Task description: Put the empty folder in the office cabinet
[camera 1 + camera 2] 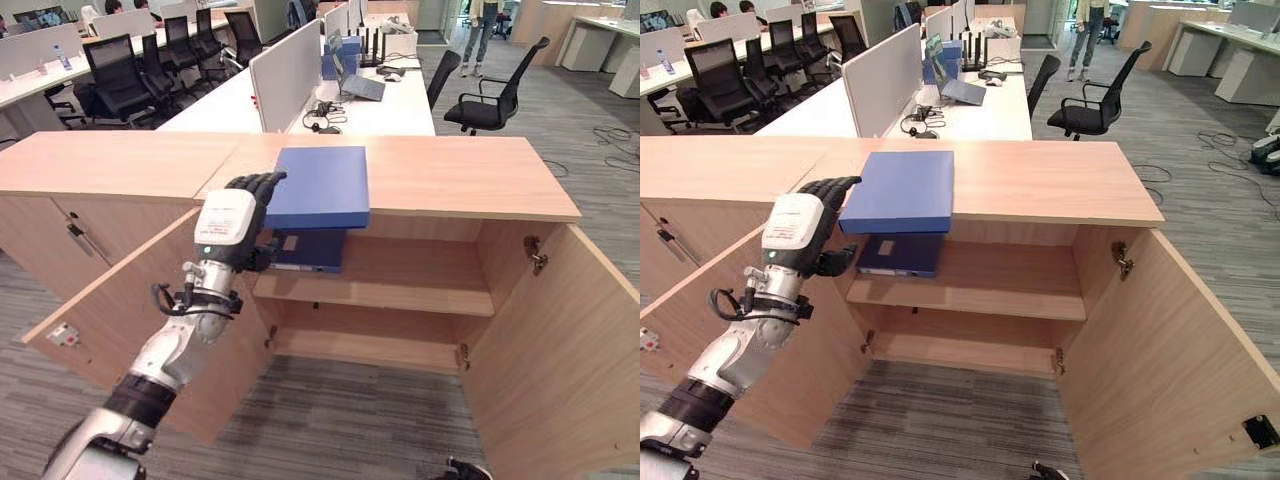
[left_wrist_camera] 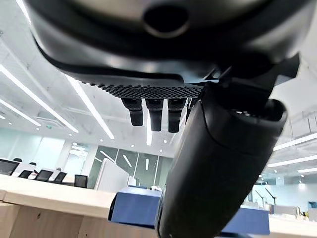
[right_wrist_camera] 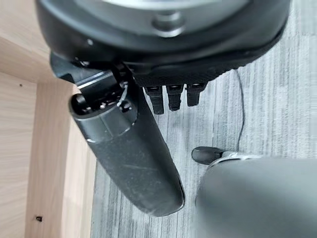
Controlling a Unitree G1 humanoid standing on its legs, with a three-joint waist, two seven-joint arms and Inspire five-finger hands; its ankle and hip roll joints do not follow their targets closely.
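A flat blue folder (image 1: 320, 185) lies on the wooden top of the office cabinet (image 1: 460, 175), its front edge sticking out over the open compartment. My left hand (image 1: 228, 225) is raised at the folder's left front corner, with its fingers up by the folder's edge and its thumb lower, in front of the shelf. In the left wrist view the fingers (image 2: 154, 113) are straight and the folder (image 2: 136, 208) lies past them, untouched. My right hand (image 3: 129, 148) hangs low over the grey floor, with relaxed fingers and nothing in it.
Both cabinet doors stand open: the left door (image 1: 120, 310) beside my left arm and the right door (image 1: 560, 350). A darker blue folder (image 1: 312, 252) rests on the upper shelf (image 1: 410, 290). Desks and black office chairs (image 1: 490, 95) stand behind the cabinet.
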